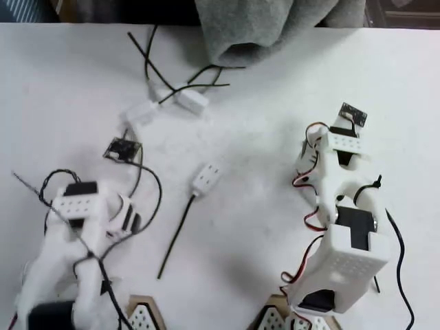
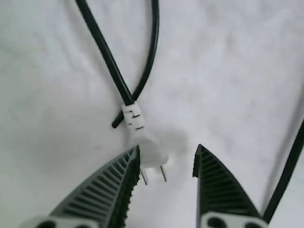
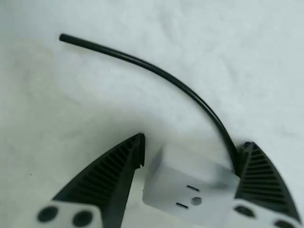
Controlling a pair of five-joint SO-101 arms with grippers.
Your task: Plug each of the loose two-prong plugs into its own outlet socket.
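In the left wrist view a white two-prong plug [image 2: 151, 154] on a black cord [image 2: 107, 61] lies on the white table, prongs toward the camera. My left gripper [image 2: 168, 148] is open around it, one finger right beside the plug body, the other apart from it. From above, the left gripper [image 1: 127, 214] sits at the lower left. The right wrist view has a white outlet socket [image 3: 190, 185] with its black cord [image 3: 180, 85] lying between the open fingers of my right gripper [image 3: 195, 141]. The right arm [image 1: 342, 144] stands at the right and covers that socket in the high view.
Another white outlet socket [image 1: 206, 177] with a black cord lies mid-table. Two white connector pieces [image 1: 141, 111] [image 1: 191, 100] with tangled black cords sit farther back. A grey cloth [image 1: 268, 27] hangs over the far edge. The arms' own wires trail beside each base.
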